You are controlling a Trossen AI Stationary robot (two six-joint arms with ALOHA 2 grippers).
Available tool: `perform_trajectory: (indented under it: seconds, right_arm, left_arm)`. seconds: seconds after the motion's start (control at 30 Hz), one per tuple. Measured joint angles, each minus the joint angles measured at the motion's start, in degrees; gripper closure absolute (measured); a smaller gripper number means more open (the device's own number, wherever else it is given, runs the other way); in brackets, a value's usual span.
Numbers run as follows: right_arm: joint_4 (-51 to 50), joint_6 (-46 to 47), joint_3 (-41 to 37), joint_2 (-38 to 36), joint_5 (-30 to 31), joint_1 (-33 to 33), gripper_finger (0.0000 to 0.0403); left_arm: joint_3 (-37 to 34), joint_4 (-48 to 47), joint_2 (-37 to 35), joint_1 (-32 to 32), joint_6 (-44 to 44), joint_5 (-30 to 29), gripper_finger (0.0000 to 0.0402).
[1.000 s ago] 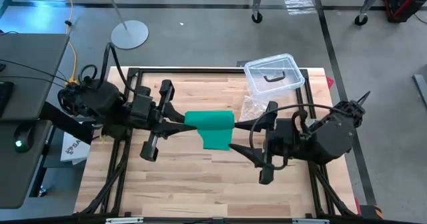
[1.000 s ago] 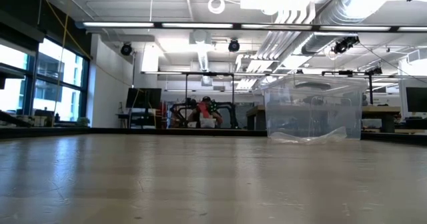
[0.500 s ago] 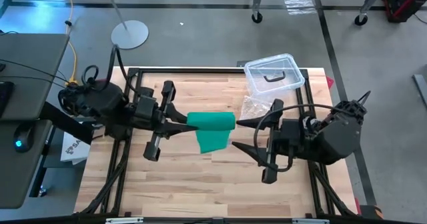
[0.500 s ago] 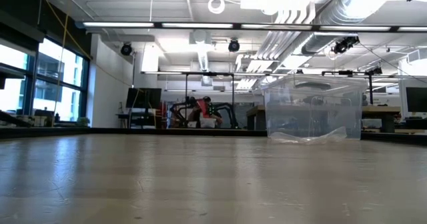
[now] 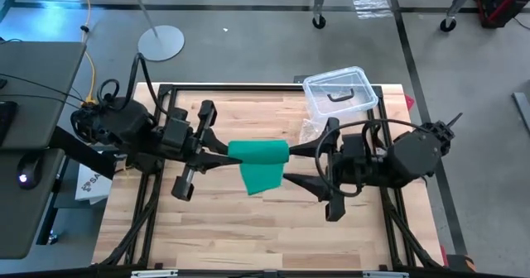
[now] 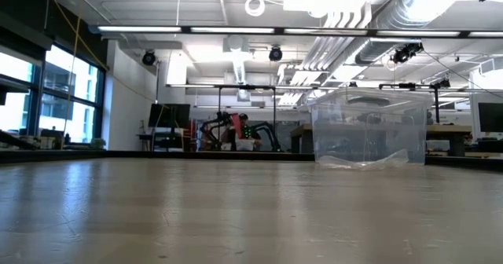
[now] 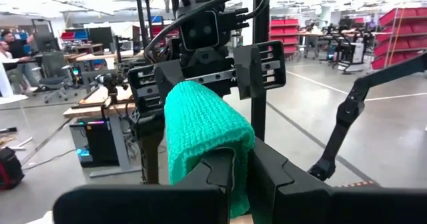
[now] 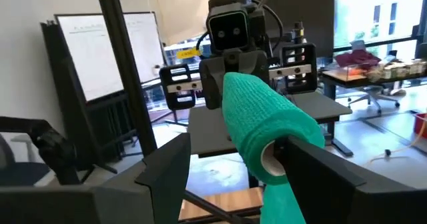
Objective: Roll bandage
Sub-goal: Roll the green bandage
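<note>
Green bandage [image 5: 261,162]: held in the air above the middle of the wooden desk [image 5: 215,228], between the two arms; its upper part is wound into a roll lying crosswise between the grippers, with a loose tail hanging down from the roll toward the desk. The right wrist view shows the roll [image 8: 267,127] wrapped around a pale core, the tail dropping from it; the left wrist view shows the knitted green fabric [image 7: 203,134] draped over and rising just beyond that arm's own fingers. Left gripper [image 5: 225,152]: reaches in from the left side of the desk, jaws closed tight on the left end of the bandage. Right gripper [image 5: 291,165]: reaches in from the right side, jaws spread wide, one finger above and one below the level of the roll's right end; one finger sits against the core's open end in the right wrist view, though a firm grip cannot be confirmed. Clear plastic box [image 5: 339,93]: black handle, stands on the far right corner of the desk, well apart from the bandage; visible also in the low view [image 6: 369,130]. Crinkly clear plastic bag [image 5: 313,131]: lies on the desk just in front of the box, near the right arm.
</note>
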Motion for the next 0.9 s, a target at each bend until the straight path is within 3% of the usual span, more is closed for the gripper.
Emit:
perform_trajectory:
  seconds: [0.37,0.73,0.9]
  right_arm:
    - [-4.96,4.5,-0.02,0.13,4.03,0.55,0.0176]
    - [-2.38,0.51,-0.1,0.36,0.95,1.02,0.0176]
    - [-2.38,2.28,-0.1,0.72,6.16,0.2,0.0176]
  left_arm:
    - [-0.04,-0.06,0.25,-0.02,-0.1,-3.18,0.0386]
    - [-0.04,0.12,0.26,-0.07,-0.36,-3.22,0.0386]
    - [-0.01,-0.12,0.83,0.07,-0.04,-2.16,0.0386]
